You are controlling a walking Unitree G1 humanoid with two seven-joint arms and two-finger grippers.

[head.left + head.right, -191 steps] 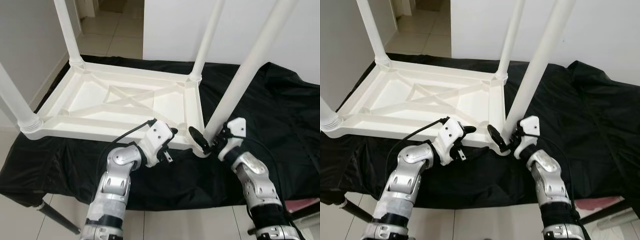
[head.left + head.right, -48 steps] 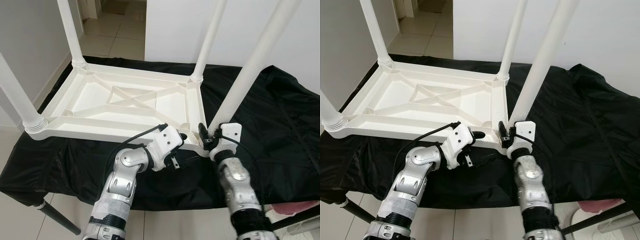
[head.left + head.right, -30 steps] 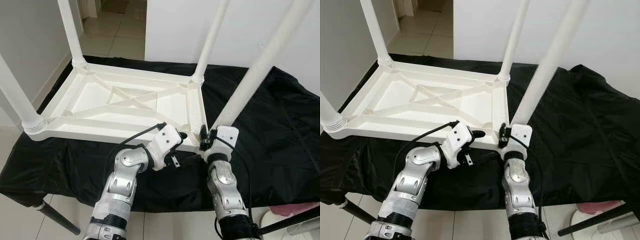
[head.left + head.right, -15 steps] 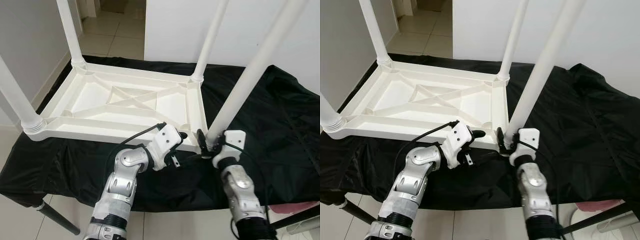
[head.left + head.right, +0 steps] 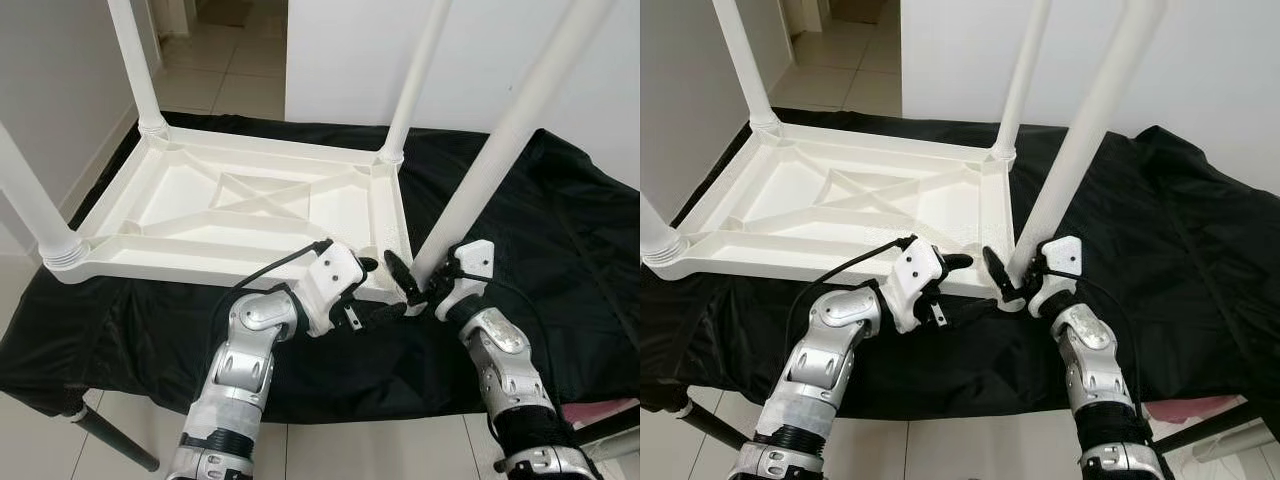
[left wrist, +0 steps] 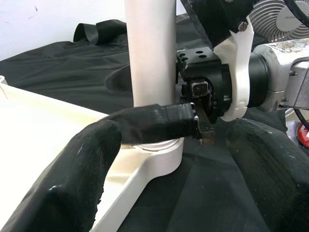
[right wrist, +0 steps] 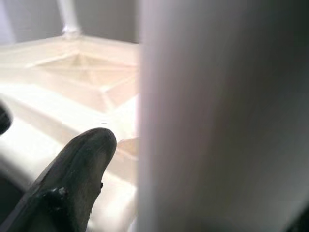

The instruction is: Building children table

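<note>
- Right gripper (image 5: 420, 283): its fingers (image 7: 72, 169) are open around the base of the near-right leg (image 5: 500, 150), just above the corner socket (image 6: 159, 159). In the right wrist view the leg lies between them, with a gap to the left finger.
- Left gripper (image 5: 368, 290): fingers (image 6: 72, 183) spread wide, holding nothing. It sits at 9 o'clock of the right gripper, against the near rail of the table top (image 5: 250, 210), near the same corner.
- Risk, leg: the leg leans toward 1 o'clock. If the right fingers move away or twist before the leg is fully seated, it could tip out of the socket or bind in it.
- Risk, table top: a sideways push on the long leg may slide the inverted table top across the black cloth (image 5: 560, 230) covering the surface; the left gripper is not clamped to stop it.
- Risk, collision: both grippers work close together at one corner; contact between them is possible.
- Position: the other three legs (image 5: 135, 70) stand upright at the remaining corners.
</note>
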